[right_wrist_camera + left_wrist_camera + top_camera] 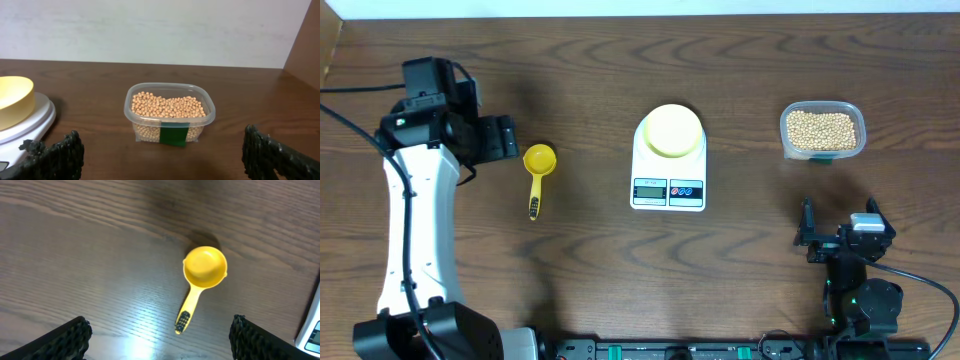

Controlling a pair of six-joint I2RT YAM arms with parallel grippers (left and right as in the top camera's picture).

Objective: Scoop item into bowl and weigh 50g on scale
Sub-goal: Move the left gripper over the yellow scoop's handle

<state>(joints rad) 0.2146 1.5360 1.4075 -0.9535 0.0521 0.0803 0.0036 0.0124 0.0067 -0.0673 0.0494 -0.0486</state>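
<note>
The tan beans (pixel 822 129) fill a clear plastic tub at the right; they also show in the right wrist view (pixel 169 106). The pale-yellow bowl (pixel 672 130) stands on the white scale (pixel 667 190) at the table's middle; bowl (pixel 12 100) and scale (pixel 31 125) show at the left edge of the right wrist view. A bright yellow scoop (pixel 538 166) lies left of the scale. My left gripper (pixel 506 137) is open and empty, just left of the scoop (pixel 204 270) and above the table (pixel 159 341). My right gripper (pixel 840 232) is open and empty, in front of the tub (pixel 162 155).
The tub has a green label (pixel 174 135) on its near side. The scale's corner shows at the right edge of the left wrist view (pixel 312 335). A wall rises behind the table's far edge (pixel 160 62).
</note>
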